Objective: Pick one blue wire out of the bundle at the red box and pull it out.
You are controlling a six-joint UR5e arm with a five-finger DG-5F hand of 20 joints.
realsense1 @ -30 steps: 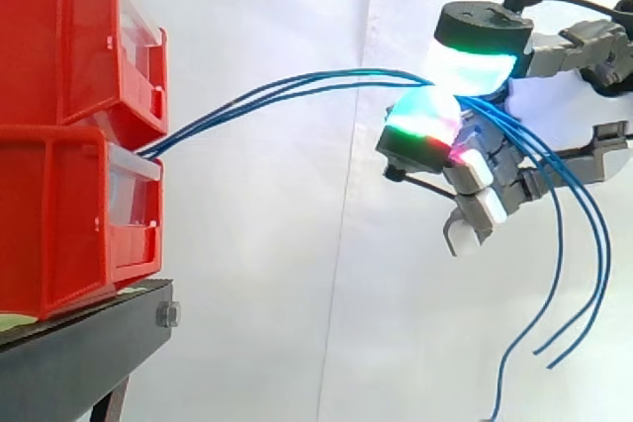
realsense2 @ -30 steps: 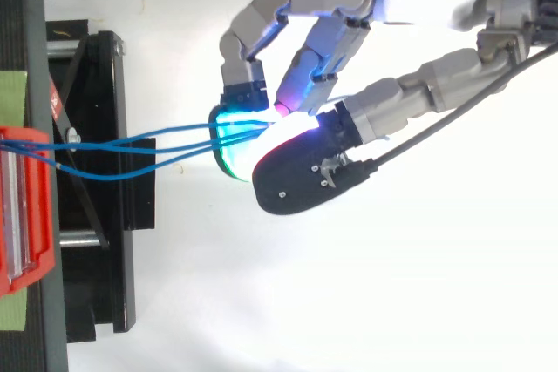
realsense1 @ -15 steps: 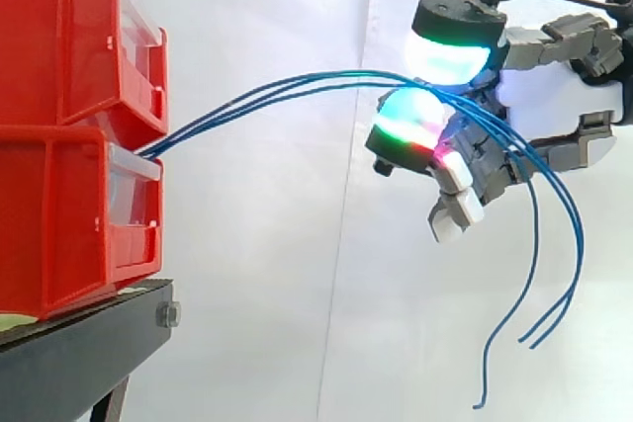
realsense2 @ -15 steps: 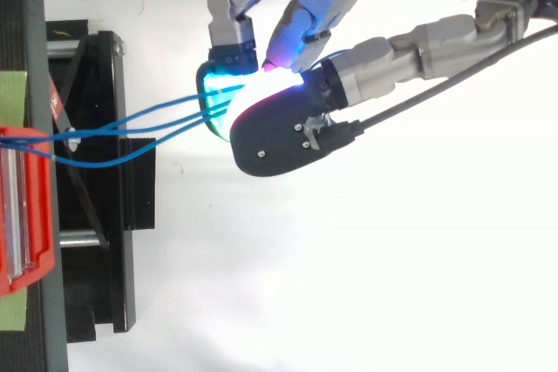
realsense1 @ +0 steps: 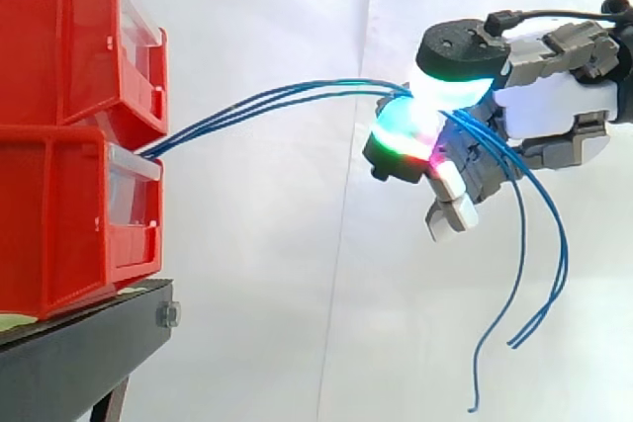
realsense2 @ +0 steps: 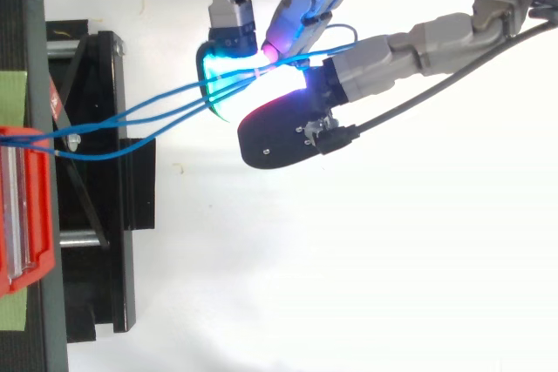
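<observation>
Up close, the hand [realsense1: 554,111] is clamped on the blue wires [realsense1: 287,98], holding them in mid-air. Thin and smooth, the wires run lengthwise from left to right. They rise gently from the gap between the stacked red bins [realsense1: 59,145] to the hand, and their free ends droop beyond it. The glossy plastic bins sit on a black stand [realsense1: 79,353] before the white curtain [realsense1: 277,294].

Bright, blown-out glare around hand [realsense2: 384,54]
</observation>
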